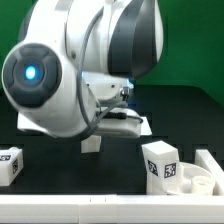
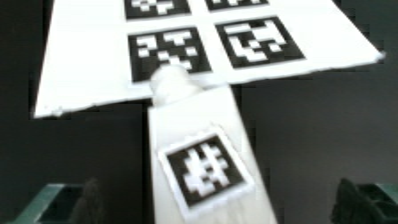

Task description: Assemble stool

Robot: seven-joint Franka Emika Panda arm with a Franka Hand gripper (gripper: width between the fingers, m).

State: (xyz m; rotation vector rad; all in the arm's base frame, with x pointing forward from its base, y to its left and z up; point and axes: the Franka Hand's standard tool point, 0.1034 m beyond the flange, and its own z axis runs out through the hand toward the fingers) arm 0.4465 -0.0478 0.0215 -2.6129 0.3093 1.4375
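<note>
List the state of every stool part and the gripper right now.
Gripper: open, nothing held.
Leg under gripper: flat, tag up, end meeting marker board.
Seat: on table, partly hidden.
Leg at exterior view's left: loose on table.
Leg at exterior view's right: standing beside seat.

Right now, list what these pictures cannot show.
- Wrist view: the gripper fingers are dark, blurred and cut by the frame edge. The leg between them runs off the frame.
- Exterior view: the arm hides the gripper and most of the marker board.
- Exterior view: the seat is partly hidden, another leg is cut by the exterior view's left edge.
</note>
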